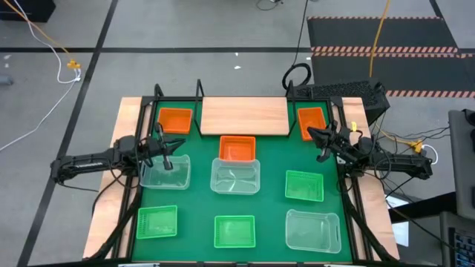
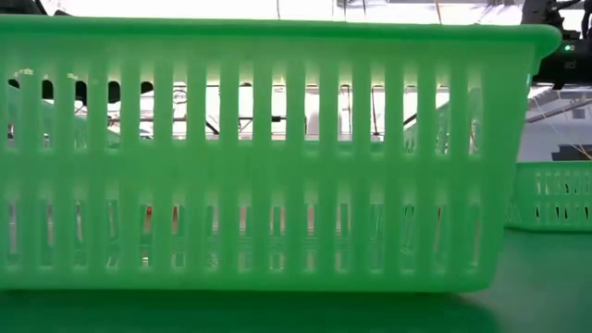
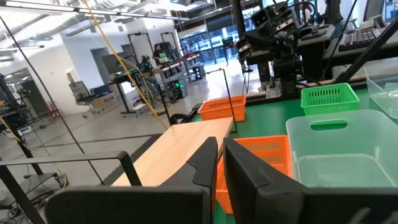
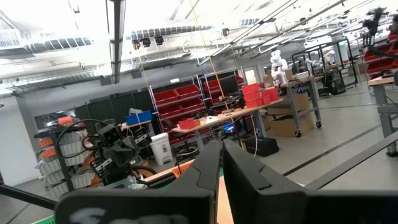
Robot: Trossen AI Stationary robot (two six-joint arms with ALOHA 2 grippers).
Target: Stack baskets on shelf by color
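Note:
The shelf (image 1: 245,116), a light-wood plank in a black rod frame, stands at the table's far edge. Red baskets sit at each end of it (image 1: 176,120) (image 1: 312,122), and another (image 1: 237,148) sits just in front of it. Clear baskets (image 1: 165,172) (image 1: 236,176) (image 1: 313,230) and green baskets (image 1: 157,222) (image 1: 234,231) (image 1: 304,185) rest on the green mat. My left gripper (image 1: 177,147) is shut and empty, level above the left clear basket's far edge. My right gripper (image 1: 312,135) is shut and empty, near the right red basket, pointing slightly upward.
The low view is filled by the slotted wall of a green basket (image 2: 268,157), with another green basket (image 2: 555,194) to its right. The shelf's black rods (image 1: 199,89) rise at the far edge. Pale wooden borders (image 1: 122,133) flank the mat. Cables lie on the floor beyond.

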